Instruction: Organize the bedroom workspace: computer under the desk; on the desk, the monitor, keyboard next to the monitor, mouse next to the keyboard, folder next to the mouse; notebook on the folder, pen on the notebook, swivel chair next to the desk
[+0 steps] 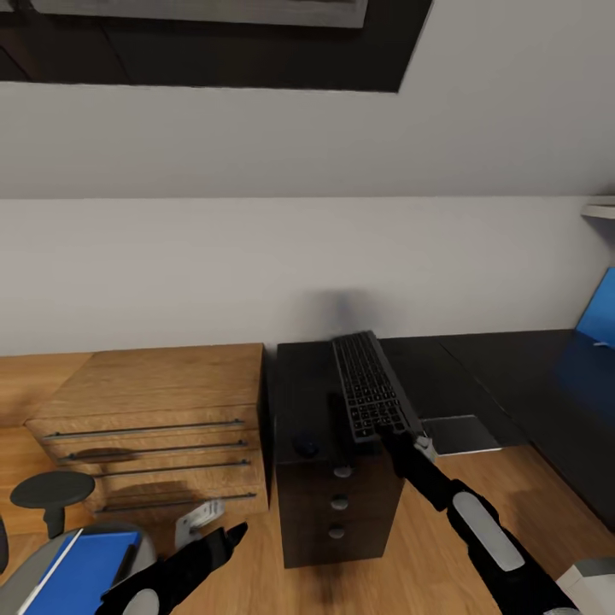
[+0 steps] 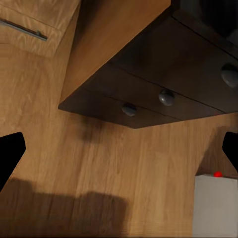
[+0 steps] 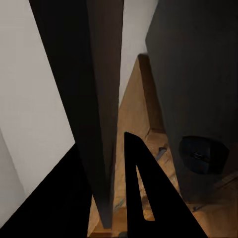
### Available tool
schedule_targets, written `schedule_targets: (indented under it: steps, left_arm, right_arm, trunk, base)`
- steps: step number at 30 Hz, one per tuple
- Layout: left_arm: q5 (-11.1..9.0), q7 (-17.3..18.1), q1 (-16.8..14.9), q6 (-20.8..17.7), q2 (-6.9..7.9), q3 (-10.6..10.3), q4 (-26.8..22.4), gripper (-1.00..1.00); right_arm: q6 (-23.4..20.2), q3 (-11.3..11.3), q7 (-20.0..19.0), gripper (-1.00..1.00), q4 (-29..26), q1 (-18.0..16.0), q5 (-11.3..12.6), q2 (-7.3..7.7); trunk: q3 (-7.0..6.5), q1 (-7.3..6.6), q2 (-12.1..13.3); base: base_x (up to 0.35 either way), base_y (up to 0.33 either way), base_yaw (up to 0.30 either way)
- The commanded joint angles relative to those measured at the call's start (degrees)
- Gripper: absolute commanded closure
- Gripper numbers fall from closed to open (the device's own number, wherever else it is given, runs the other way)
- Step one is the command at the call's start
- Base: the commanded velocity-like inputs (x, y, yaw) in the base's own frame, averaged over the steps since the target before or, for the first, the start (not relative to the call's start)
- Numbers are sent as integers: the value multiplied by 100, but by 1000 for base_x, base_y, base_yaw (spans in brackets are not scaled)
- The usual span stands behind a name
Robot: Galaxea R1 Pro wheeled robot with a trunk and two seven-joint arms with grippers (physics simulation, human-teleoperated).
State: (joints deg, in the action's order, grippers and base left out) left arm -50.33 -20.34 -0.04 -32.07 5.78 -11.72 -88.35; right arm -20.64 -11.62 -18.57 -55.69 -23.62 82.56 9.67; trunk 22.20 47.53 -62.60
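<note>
The black desk (image 1: pixel 307 384) stands against the wall, its drawer unit (image 1: pixel 339 512) facing me. My right gripper (image 1: pixel 400 442) is shut on the near end of the keyboard (image 1: pixel 369 386), which hangs tilted above the desk top and reaches toward the wall. In the right wrist view the keyboard (image 3: pixel 104 99) appears edge-on between the fingers (image 3: pixel 141 188). The mouse (image 1: pixel 306 446) lies on the desk by its front edge, left of the keyboard. At the lower left, the blue folder (image 1: pixel 81 572) lies on the swivel chair (image 1: pixel 53 491). My left gripper (image 1: pixel 224 540) hangs open, low before the drawers.
A light wooden drawer chest (image 1: pixel 154 427) stands left of the desk. A pale white box with a red light (image 2: pixel 215 203) sits on the wooden floor near the drawer unit. Another blue surface (image 1: pixel 598 316) rises at the desk's far right end.
</note>
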Motion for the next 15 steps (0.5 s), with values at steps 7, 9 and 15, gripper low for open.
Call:
schedule_targets:
  steps: [7, 9, 15]
  left_arm:
    - [1081, -63, 8, 78, 5, -395, 350, -100]
    - [1179, -65, 10, 288, -8, -435, 614, -100]
    - [1399, -68, 13, 1494, 9, -858, 1120, -100]
  right_arm:
    - [-1359, 364, 2547, 100, -2126, 63, 1278, 532]
    - [-1425, 366, 2706, 100, -2165, 116, 1279, 539]
    - [-1621, 379, 2834, 100, -2145, 252, 1271, 570]
  trunk:
    - [-120, -154, 279]
    - [-156, -198, 359]
    - [-264, -329, 599]
  base:
    - [0, 0, 0]
    - [0, 0, 0]
    - [0, 0, 0]
